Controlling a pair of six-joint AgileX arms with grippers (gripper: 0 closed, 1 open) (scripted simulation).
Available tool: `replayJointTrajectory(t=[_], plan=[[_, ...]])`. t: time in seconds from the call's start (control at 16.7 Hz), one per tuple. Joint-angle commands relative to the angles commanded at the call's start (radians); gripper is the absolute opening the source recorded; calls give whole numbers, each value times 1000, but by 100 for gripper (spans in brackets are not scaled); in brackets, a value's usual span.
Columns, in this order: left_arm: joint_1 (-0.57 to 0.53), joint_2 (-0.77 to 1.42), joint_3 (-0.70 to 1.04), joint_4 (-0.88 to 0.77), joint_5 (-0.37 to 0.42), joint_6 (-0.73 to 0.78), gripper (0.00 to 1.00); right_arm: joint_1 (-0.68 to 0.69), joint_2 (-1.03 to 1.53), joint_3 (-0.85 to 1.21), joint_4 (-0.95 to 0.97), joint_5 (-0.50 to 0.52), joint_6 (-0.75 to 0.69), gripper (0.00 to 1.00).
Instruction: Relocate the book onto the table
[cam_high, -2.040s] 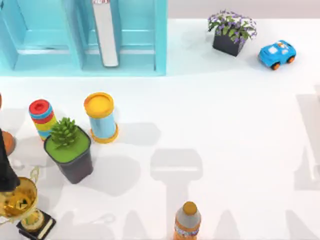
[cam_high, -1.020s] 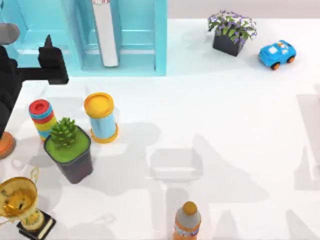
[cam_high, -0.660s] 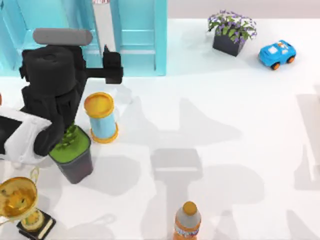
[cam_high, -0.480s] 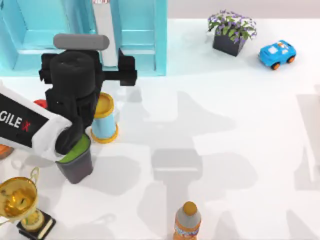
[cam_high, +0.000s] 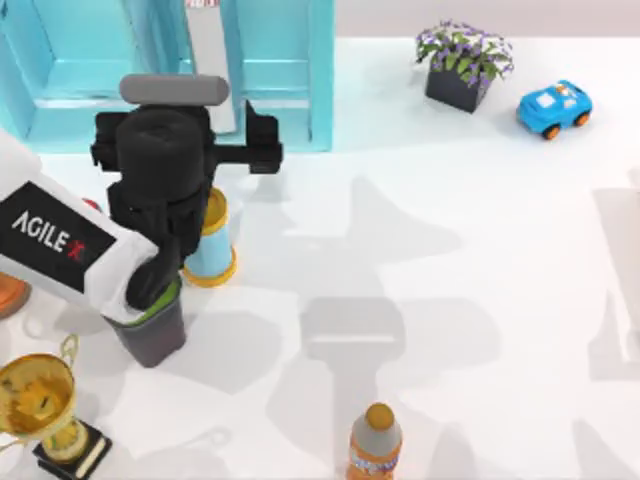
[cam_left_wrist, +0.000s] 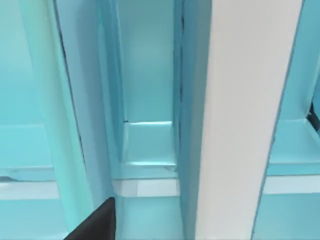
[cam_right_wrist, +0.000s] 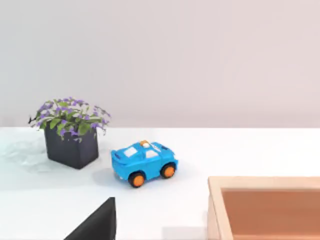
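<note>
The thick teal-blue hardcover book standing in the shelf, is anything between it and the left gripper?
Nothing visible. The left gripper sits just in front of the light-blue shelf unit, beside the teal-blue book with its white page edges facing out; the left wrist view shows those pages unobstructed.

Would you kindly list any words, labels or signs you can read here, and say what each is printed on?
"AGILE" followed by a red X-shaped mark: white lettering on the black panel of the left arm, top view.
The bottle has an orange label; nothing on it is readable.
The book has a red mark at its spine end; no lettering is readable.
</note>
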Motion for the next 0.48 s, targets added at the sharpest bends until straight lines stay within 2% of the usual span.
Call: replayJointTrajectory(t=[0.18, 0.48], plan=[[11, 5, 37, -30, 14, 4, 100, 0, 0, 0, 0, 0, 0, 100], [68, 60, 231, -160, 71, 16, 100, 0, 0, 0, 0, 0, 0, 100]])
